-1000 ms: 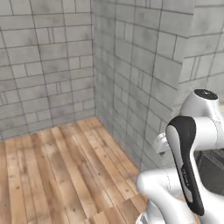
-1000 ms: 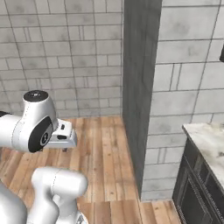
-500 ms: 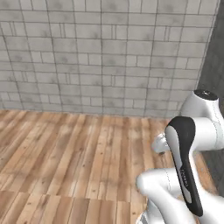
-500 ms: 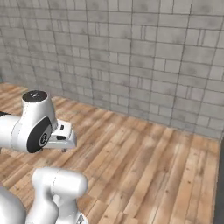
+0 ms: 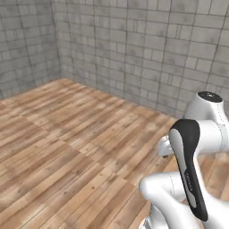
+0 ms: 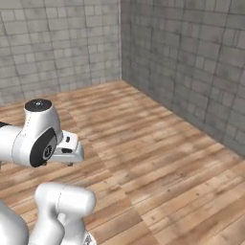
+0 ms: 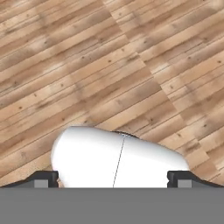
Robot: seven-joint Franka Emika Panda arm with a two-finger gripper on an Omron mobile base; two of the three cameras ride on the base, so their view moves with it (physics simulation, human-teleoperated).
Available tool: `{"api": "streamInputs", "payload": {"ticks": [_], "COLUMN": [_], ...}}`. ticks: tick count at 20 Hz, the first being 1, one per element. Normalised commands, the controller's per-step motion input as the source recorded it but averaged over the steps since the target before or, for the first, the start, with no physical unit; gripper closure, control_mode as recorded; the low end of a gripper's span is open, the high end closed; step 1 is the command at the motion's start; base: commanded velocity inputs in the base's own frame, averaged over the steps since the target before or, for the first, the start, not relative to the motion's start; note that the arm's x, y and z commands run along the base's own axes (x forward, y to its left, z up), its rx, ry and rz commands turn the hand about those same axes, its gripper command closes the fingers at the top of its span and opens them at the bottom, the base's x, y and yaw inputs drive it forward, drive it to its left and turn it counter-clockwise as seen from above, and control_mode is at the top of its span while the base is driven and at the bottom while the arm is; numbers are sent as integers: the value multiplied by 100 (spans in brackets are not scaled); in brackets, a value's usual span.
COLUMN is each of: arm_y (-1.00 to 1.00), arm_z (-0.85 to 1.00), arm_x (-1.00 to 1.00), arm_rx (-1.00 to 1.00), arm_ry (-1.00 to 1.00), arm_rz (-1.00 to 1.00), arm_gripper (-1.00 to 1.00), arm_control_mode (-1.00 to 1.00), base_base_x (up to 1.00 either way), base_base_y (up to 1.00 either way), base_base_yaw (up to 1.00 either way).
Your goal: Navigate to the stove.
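Note:
The stove is out of view. My gripper [image 7: 113, 179] is folded in close above the base and points down at the wooden floor [image 7: 109, 65]. Its two dark fingertips [image 7: 43, 178] stand far apart at the bottom corners of the hand view, open, with nothing between them. In the right base view the hand [image 6: 68, 150] hangs beside the white arm, and in the left base view it [image 5: 164, 147] sits just left of the arm's upper links.
Grey brick walls [image 5: 147, 49] meet in a corner [image 6: 119, 43] ahead. Bare plank floor [image 6: 158, 143] runs from the base to both walls. No furniture or appliance stands in this part of the room.
The whole picture has shifted: the base has turned. The counter edge and dark cabinet seen a second ago at the right have left view; a wall corner now lies ahead. The arm's pose is unchanged.

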Motion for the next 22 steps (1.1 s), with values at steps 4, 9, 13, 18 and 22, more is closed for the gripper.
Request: {"api": "streamInputs", "payload": {"ticks": [4,9,13,18,22], "arm_y": [0,0,0,0,0], "arm_z": [0,0,0,0,0], "arm_x": [0,0,0,0,0], "arm_rx": [0,0,0,0,0], "arm_ry": [0,0,0,0,0], "arm_rz": [0,0,0,0,0], "arm_gripper": [-100,-100,-100,-100,-100], "arm_control_mode": [100,100,100,100,100], "base_base_x": [8,6,7,29,49], "base_base_y": [41,38,34,20,1], "base_base_yaw": [85,86,88,85,80]}}
